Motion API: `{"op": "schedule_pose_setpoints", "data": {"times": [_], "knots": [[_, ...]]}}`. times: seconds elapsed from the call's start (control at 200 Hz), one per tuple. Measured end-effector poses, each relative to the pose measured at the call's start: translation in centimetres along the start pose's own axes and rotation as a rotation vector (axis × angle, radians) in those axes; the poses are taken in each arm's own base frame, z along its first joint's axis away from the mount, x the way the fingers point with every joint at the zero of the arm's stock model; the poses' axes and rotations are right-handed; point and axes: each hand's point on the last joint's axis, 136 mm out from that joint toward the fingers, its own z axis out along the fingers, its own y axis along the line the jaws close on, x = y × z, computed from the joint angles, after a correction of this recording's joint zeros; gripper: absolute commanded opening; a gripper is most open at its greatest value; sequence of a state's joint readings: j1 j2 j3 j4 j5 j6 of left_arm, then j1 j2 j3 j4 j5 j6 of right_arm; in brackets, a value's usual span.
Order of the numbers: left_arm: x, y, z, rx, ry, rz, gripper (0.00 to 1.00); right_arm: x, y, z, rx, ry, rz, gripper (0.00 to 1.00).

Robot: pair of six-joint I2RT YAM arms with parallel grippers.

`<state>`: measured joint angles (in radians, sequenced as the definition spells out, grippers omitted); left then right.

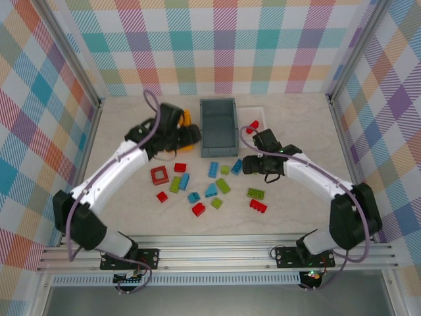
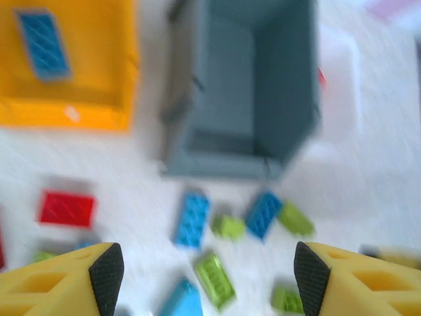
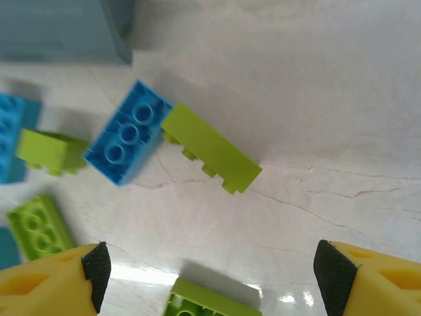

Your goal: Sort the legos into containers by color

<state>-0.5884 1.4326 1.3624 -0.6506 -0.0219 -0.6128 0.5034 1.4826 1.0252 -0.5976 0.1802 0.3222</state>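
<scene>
The top camera looks steeply down from above and behind the arm bases (image 1: pixel 129 258), taking in the whole worktop (image 1: pixel 296 131). The left wrist camera, blurred, faces forward and down from farther off toward the grey-blue bin (image 2: pixel 250 85). The right wrist camera hangs close over the worktop. Both wrist views share one blue brick (image 3: pixel 128 141) beside a lime brick (image 3: pixel 210 148).

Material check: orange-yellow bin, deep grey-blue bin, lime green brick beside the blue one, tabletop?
Orange-yellow bin: looks like moulded plastic, even colour, smooth walls. Grey-blue bin: likely plastic too, matte. Lime green brick: hard plastic, studded, slight sheen. Tabletop: pale marble-patterned surface, glossy glare; material unclear.
</scene>
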Motion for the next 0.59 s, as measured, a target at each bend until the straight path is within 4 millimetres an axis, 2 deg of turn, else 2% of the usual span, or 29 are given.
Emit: {"op": "schedule_pose_setpoints", "data": {"times": [0.11,0.255,0.43,0.595], "knots": [[5.9,-2.7,-1.3,0.109,0.041,0.092,0.71,0.3,-0.1,1.7,0.028,0.066,-0.075,0.82],[10.1,-3.8,-2.5,0.175,0.043,0.143,0.70,-0.3,-0.3,3.5,0.059,0.101,-0.155,0.80],[12.5,-4.5,-3.2,0.206,0.027,0.162,0.70,-0.7,-0.6,5.8,0.070,0.146,-0.243,0.71],[12.8,-4.7,-3.6,0.213,0.004,0.153,0.70,-1.2,-0.4,7.2,0.061,0.166,-0.298,0.56]]}}
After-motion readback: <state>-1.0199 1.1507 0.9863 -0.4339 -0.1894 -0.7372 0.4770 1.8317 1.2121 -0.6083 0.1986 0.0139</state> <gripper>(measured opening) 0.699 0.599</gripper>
